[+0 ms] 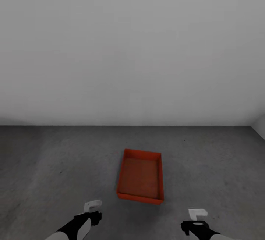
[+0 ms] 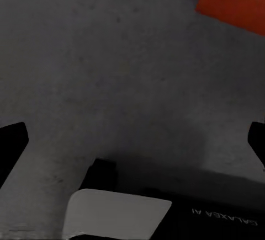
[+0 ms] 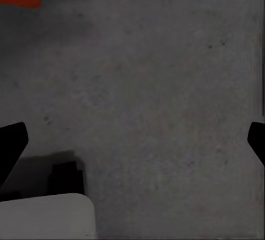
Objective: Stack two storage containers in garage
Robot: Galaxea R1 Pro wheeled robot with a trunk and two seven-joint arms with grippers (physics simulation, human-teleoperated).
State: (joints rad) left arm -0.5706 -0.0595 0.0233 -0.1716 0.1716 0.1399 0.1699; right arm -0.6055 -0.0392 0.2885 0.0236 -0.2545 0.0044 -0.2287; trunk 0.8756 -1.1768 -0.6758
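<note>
One storage container [image 1: 140,175] is sitting on the garage floor [image 1: 55,166] near the far wall [image 1: 132,49], between the left gripper [image 1: 92,210] and right gripper [image 1: 197,217], both hanging released and empty, so the second container's fetching and stacking appears to be remaining.

Plain white-grey wall [image 1: 132,49], mottled dark grey concrete floor [image 1: 55,166]

I saw a matt, mottled concrete-like floor [image 1: 55,166], a smooth matt white-grey wall [image 1: 132,49], and a thin-walled, plastic-looking red-orange container [image 1: 140,175] with a dull finish.
</note>
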